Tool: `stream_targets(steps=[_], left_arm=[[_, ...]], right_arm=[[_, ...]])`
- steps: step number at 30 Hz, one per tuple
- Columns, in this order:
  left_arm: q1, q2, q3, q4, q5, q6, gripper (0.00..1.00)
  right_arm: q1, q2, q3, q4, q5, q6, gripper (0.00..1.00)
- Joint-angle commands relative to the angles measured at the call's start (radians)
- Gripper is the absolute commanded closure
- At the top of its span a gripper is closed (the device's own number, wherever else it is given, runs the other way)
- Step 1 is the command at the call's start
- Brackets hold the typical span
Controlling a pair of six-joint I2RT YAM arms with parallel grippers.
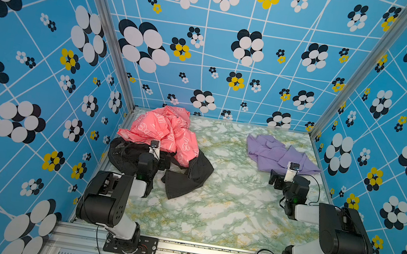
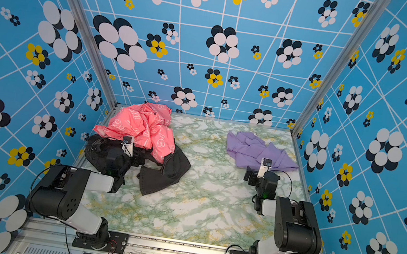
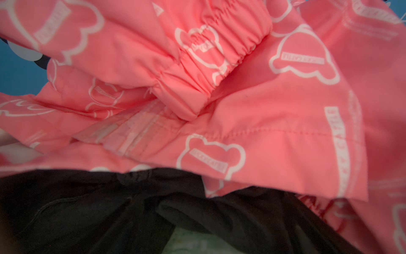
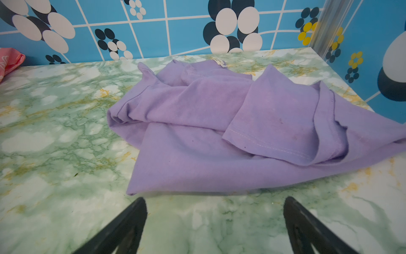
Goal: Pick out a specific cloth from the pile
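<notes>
well apart from the pile (image 1: 165, 134), the cloth (image 1: 272, 151)

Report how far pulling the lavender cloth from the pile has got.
Looks done: the lavender cloth lies alone on the right of the table, clear of the pink cloth and black cloth heaped on the left. In hand: nothing; the right gripper stands open and empty just short of it. Still to do: apparently nothing.

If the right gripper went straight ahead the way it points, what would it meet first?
Probably the near edge of the lavender cloth, just ahead of the right gripper, jaws open.
</notes>
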Motion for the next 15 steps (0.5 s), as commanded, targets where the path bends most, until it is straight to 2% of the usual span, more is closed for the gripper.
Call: stream_targets(steps=[1, 15], left_arm=[[0.008, 0.006, 0.01, -0.011, -0.015, -0.008, 0.01], [0.008, 0.006, 0.011, -0.011, -0.015, -0.008, 0.01]], right_arm=[[0.007, -0.007, 0.023, 0.002, 0.017, 0.009, 0.01], [0.012, -0.007, 0.024, -0.001, 0.023, 0.006, 0.01]])
